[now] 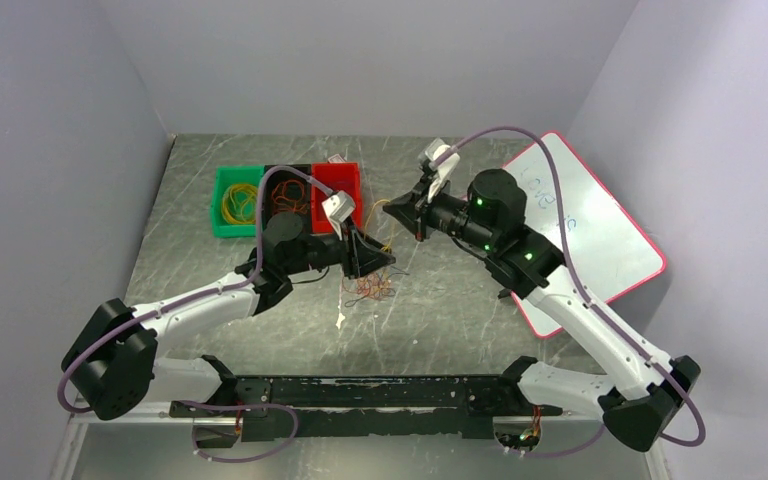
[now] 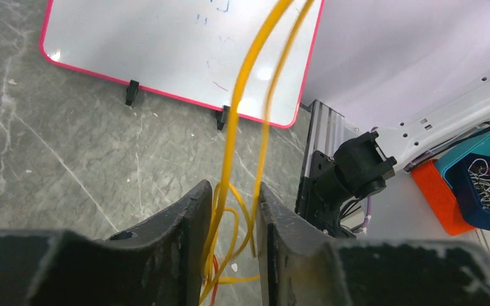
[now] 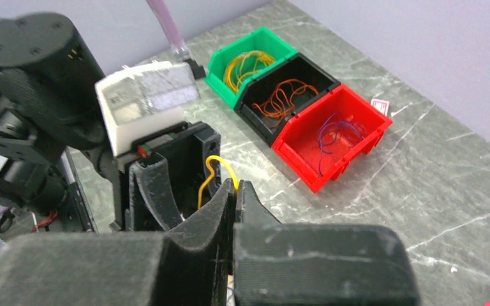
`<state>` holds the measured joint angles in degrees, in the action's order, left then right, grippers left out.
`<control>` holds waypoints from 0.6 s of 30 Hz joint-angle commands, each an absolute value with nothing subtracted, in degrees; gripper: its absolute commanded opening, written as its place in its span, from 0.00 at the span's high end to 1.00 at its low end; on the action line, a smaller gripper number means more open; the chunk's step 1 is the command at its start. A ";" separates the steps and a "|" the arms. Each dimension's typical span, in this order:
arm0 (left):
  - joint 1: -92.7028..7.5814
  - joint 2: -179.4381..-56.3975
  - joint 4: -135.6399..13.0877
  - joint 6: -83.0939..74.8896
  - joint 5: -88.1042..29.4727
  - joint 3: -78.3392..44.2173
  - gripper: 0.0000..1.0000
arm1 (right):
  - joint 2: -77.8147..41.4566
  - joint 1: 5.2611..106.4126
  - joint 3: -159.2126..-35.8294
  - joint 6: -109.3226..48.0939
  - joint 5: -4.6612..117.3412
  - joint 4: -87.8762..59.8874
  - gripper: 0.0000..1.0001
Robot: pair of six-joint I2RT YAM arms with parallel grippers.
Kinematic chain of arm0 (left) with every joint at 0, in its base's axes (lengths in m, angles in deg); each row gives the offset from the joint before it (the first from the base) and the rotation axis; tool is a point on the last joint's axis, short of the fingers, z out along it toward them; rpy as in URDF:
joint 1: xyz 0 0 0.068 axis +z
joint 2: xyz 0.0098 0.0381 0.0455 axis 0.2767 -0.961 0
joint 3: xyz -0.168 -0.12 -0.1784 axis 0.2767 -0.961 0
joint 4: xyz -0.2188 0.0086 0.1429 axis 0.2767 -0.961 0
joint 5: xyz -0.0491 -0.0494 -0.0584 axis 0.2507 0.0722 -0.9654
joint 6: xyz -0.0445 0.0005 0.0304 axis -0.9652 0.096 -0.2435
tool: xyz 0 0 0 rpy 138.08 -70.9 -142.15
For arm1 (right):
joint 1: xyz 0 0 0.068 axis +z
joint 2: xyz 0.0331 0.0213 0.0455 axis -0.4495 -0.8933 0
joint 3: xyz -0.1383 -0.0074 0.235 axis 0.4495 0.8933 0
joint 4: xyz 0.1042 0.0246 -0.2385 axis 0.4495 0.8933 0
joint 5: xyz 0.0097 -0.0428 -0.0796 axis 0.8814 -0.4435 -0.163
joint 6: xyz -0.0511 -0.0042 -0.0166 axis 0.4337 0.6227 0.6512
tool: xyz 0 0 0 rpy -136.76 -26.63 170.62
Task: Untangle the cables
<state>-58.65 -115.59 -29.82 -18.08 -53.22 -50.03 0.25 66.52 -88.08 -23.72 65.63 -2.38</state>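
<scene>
A tangle of thin red, orange and dark cables (image 1: 372, 288) lies on the grey table, just below my left gripper (image 1: 384, 262). In the left wrist view a yellow cable (image 2: 242, 83) runs up in a slack curve, with yellow loops and a red strand in the gap of my left gripper (image 2: 235, 191). Its jaws stand apart and I see no pinch. My right gripper (image 1: 397, 213) hangs just above and right of the left one. In the right wrist view it (image 3: 236, 188) is shut on the yellow cable (image 3: 214, 167), right beside the left gripper's fingers (image 3: 156, 191).
Three bins stand at the back left: green (image 3: 218, 71) with yellow cables, black (image 3: 311, 71) with orange ones, red (image 3: 357, 137) with purple ones. A pink-edged whiteboard (image 1: 585, 225) lies at the right. A white scrap (image 1: 340, 320) lies near the tangle.
</scene>
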 commanded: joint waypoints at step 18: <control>-59.92 -123.88 -18.90 -20.84 -53.83 -57.88 0.68 | 8.02 66.51 -93.56 -30.99 61.81 -9.18 1.00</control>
